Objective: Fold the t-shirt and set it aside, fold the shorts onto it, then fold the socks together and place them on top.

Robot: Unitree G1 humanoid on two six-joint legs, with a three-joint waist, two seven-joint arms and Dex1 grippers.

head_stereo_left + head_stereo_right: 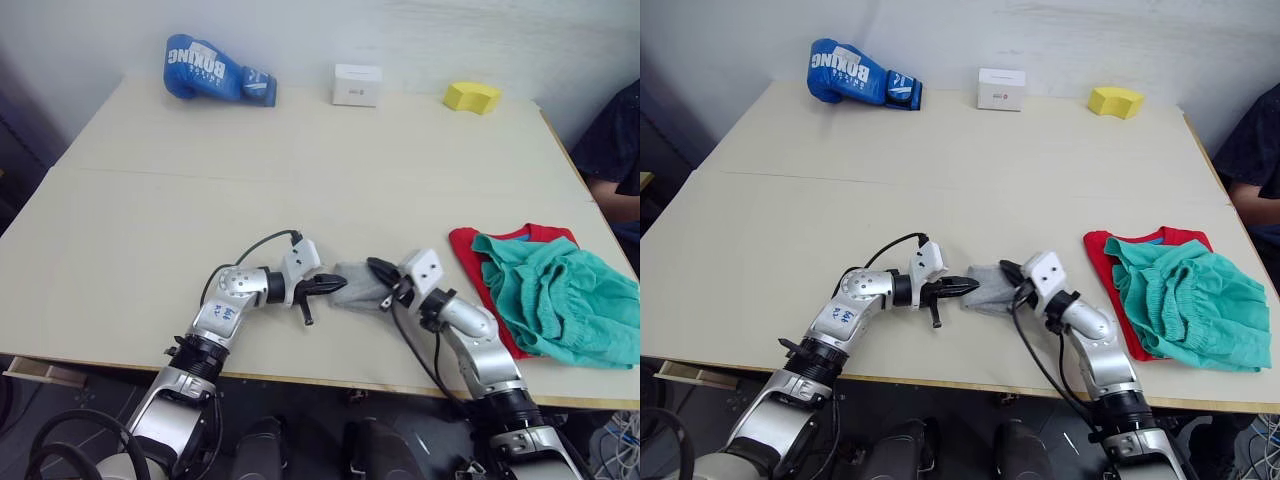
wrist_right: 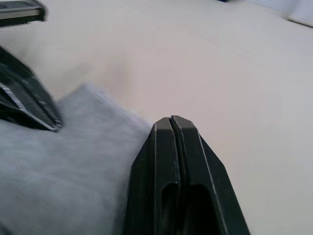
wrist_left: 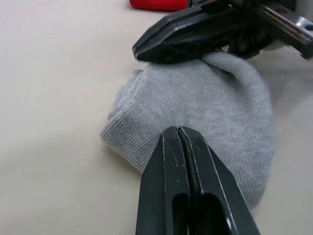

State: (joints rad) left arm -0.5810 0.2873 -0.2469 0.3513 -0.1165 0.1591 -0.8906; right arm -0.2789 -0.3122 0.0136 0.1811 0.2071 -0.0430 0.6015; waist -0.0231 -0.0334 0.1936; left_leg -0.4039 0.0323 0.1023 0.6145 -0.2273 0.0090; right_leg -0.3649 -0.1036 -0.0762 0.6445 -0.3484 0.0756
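1. Closest to me, near the front edge of the table [image 1: 150, 200], the left gripper [image 1: 333, 286] reaches in from the left, its two black fingers pressed flat together with their tips at the left end of the socks [image 1: 358, 286]; whether any cloth is pinched between them I cannot tell.
2. Those light grey socks lie bunched in a small heap on the pale tabletop between the two grippers, near the front edge and a little right of centre.
3. Just to the right, the right gripper [image 1: 377, 268] comes in from the other side, its fingers likewise closed tight against each other and lying over the far right part of the grey knit.
4. Further right, the red t-shirt [image 1: 466, 250] lies flat near the table's right edge, its blue neckband just showing at the far side.
5. On top of it sit the teal shorts [image 1: 560, 298], rumpled and covering most of the red cloth.
6. Along the far edge, left to right, stand a blue boxing glove [image 1: 213, 73], a small white box [image 1: 357, 84] and a yellow block [image 1: 472, 97].
7. At the far right, a person's arm [image 1: 614, 200] in a dark sleeve rests just past the table's corner.
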